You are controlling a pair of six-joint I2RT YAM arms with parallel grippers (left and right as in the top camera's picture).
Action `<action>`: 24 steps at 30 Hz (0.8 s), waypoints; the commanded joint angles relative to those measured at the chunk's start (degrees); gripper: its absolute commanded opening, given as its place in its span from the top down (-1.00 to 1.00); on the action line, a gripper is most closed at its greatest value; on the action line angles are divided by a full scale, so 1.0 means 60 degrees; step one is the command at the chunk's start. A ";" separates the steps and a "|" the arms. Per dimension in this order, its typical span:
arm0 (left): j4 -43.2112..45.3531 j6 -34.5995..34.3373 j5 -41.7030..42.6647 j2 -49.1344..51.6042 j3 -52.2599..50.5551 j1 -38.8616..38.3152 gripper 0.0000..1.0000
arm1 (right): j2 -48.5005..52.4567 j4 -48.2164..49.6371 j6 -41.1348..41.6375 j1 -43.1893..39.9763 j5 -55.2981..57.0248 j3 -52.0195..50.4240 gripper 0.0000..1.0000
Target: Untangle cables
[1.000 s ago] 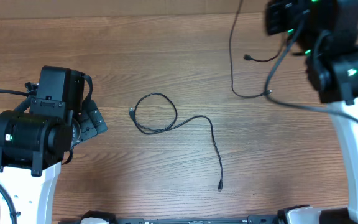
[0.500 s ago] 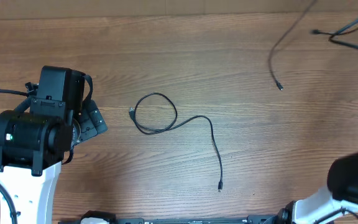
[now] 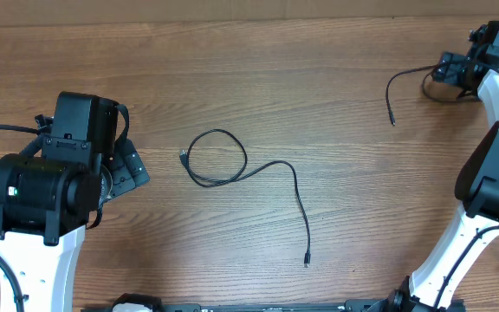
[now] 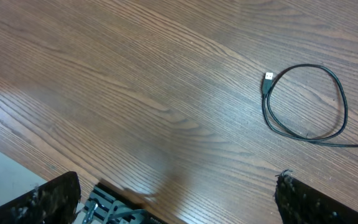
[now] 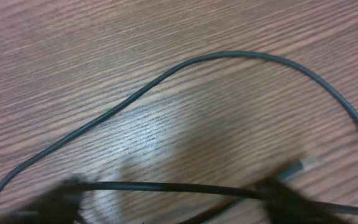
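One thin black cable (image 3: pixel 232 169) lies mid-table, a loop with a tail running to the front; the left wrist view shows that loop (image 4: pixel 337 102) and its silver plug (image 4: pixel 268 78). My left gripper (image 3: pixel 135 173) (image 4: pixel 179 211) stands open to the left of it, with nothing between the fingers. A second cable (image 3: pixel 397 82) lies at the back right. My right gripper (image 3: pixel 447 69) (image 5: pixel 169 196) is open low over it. One strand (image 5: pixel 166 186) runs across between the spread fingertips (image 5: pixel 64 196), and a silver-tipped plug (image 5: pixel 304 164) lies beside them. That view is blurred.
The table's back edge (image 3: pixel 232 19) runs just behind the right gripper. The right arm's white link (image 3: pixel 483 217) leans along the right side. The left arm's black body (image 3: pixel 46 186) fills the left front.
The right arm came down from high at the back right to low over the table, further right, carrying the second cable, and its jaws opened. The left arm and the middle cable stayed put.
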 commanded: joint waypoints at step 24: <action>0.0004 -0.0153 0.0007 0.0033 0.0000 0.0058 -0.99 | -0.1082 -0.2208 0.0863 0.1818 -0.2863 0.0248 -1.00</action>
